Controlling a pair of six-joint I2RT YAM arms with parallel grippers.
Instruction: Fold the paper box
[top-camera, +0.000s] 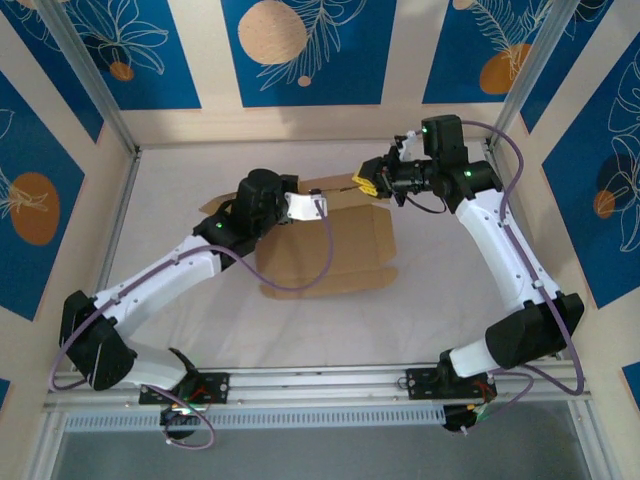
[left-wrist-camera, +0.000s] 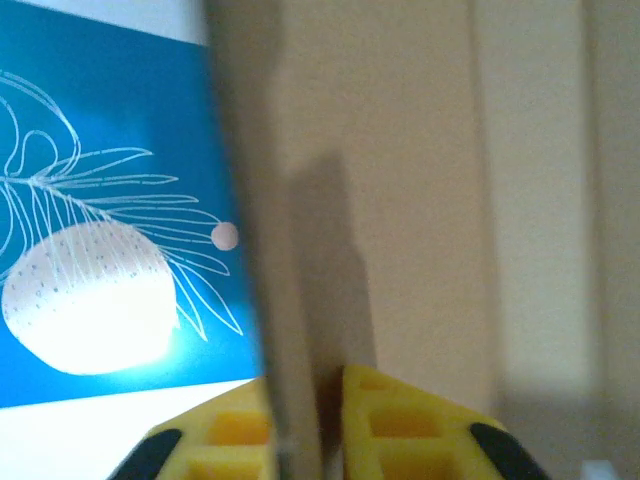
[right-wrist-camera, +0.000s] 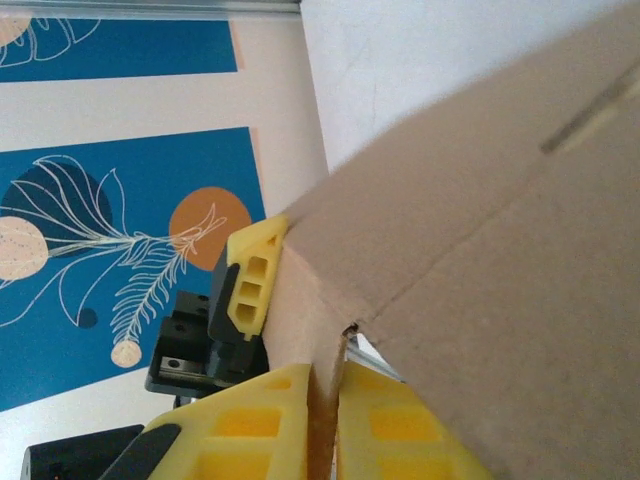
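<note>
yellow fingers (right-wrist-camera: 250, 430) of the right hand (top-camera: 366, 185) pinch a raised flap at the far edge of the paper box (top-camera: 335, 250); the left hand (left-wrist-camera: 308, 425) is clamped on an upright panel beside it, the box lying on the surface (top-camera: 300, 330) between the 2 arms

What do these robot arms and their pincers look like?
The left arm and right arm have white links, black joints, small green lights and purple cables. The left gripper and right gripper have yellow, hollow-celled fingers.
</note>
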